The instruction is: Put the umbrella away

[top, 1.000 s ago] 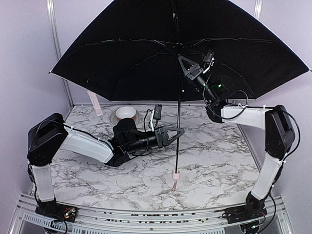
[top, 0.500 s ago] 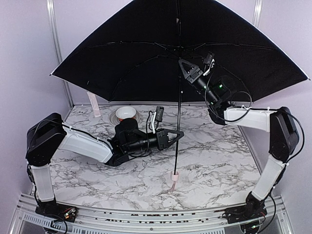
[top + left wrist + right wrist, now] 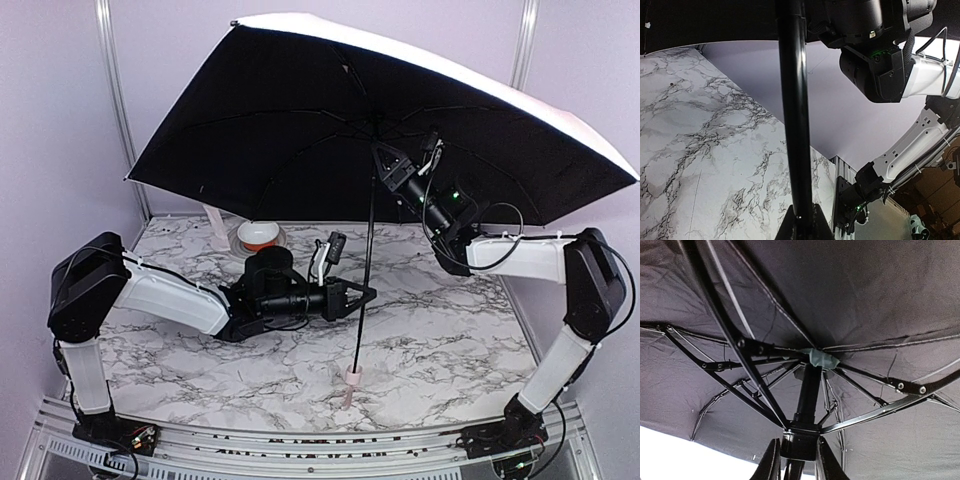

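Top external view: open umbrella [image 3: 400, 110] stands over the table's [image 3: 450, 340] middle, knob near the front edge. Its thin shaft is clamped by the left gripper [image 3: 368, 294]; the right gripper [image 3: 381, 152] pinches the runner. Likely light, top-heavy, fabric floppy; grip the stiff shaft.

A white tabletop [image 3: 440, 330] veined in grey and black marble. Near its far edge, left of the middle, sits a small bowl, white inside and orange-red outside. Close to the near edge, about midway across, the pale pink handle knob [image 3: 352, 377] of the umbrella [image 3: 300, 110] appears to touch the surface.
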Available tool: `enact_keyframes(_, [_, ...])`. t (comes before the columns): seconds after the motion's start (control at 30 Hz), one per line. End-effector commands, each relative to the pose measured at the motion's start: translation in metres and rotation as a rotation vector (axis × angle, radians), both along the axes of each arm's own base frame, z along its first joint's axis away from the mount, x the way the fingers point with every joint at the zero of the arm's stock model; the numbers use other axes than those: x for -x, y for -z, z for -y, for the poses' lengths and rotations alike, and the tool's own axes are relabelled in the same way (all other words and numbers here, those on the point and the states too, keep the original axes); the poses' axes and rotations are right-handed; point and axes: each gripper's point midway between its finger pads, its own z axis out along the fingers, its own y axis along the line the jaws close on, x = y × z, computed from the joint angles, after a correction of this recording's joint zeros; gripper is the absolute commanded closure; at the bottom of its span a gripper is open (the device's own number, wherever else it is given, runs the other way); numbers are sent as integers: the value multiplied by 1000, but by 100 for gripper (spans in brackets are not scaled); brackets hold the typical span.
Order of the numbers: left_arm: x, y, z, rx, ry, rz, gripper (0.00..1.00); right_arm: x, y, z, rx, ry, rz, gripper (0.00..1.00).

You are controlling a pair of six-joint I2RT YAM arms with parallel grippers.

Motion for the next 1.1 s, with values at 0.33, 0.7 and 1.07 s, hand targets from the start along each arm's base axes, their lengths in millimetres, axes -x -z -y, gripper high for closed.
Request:
enact_keyframes(0.33, [-17, -143, -30, 289, -133, 317, 100, 25, 86, -49, 186, -136, -109, 100])
enact_keyframes(0.7, [-29, -203, -59, 371, -226, 443, 100, 42, 148, -73, 290, -200, -228, 100])
enact_keyframes(1.07, [-25, -210, -59, 392, -205, 433, 100, 44, 142, -71, 280, -183, -199, 100])
